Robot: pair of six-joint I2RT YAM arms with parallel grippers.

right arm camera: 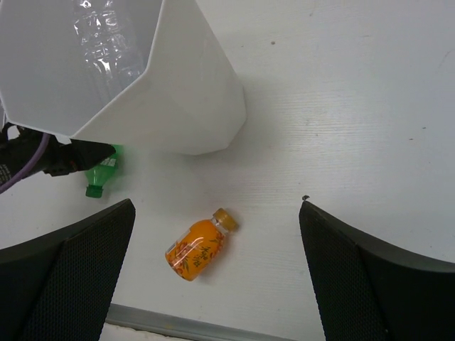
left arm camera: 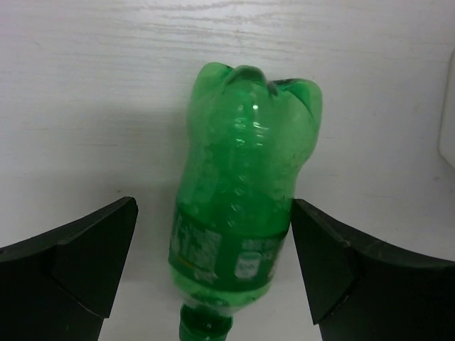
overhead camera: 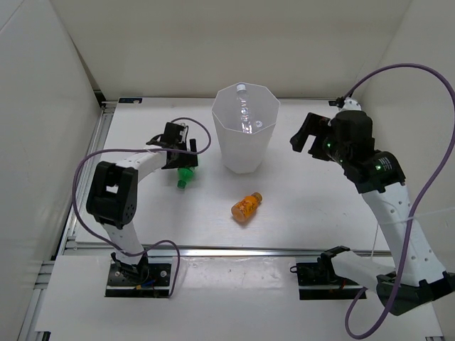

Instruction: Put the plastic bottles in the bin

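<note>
While left pincer [left arm camera: 213, 207] and right pincer [right arm camera: 217, 207] gape, 1 green bottle [left arm camera: 245, 163], 1 orange bottle [right arm camera: 196, 250] lie outside 1 bin [overhead camera: 245, 145].

There is one bin [overhead camera: 245, 153], white, standing towards the far edge of the table [overhead camera: 320, 220]. Three bottles are in sight. One green bottle [overhead camera: 185, 175] lies towards the left edge, one orange bottle [overhead camera: 247, 206] lies near the middle, and one clear bottle [overhead camera: 245, 114] is inside the bin. Whether the bin holds more than that one cannot be told. Two arms stand at the near edge, the left arm [overhead camera: 117, 192] and the right arm [overhead camera: 387, 206]. There are two purple cables, the left cable [overhead camera: 77, 186] and the right cable [overhead camera: 405, 66].
</note>
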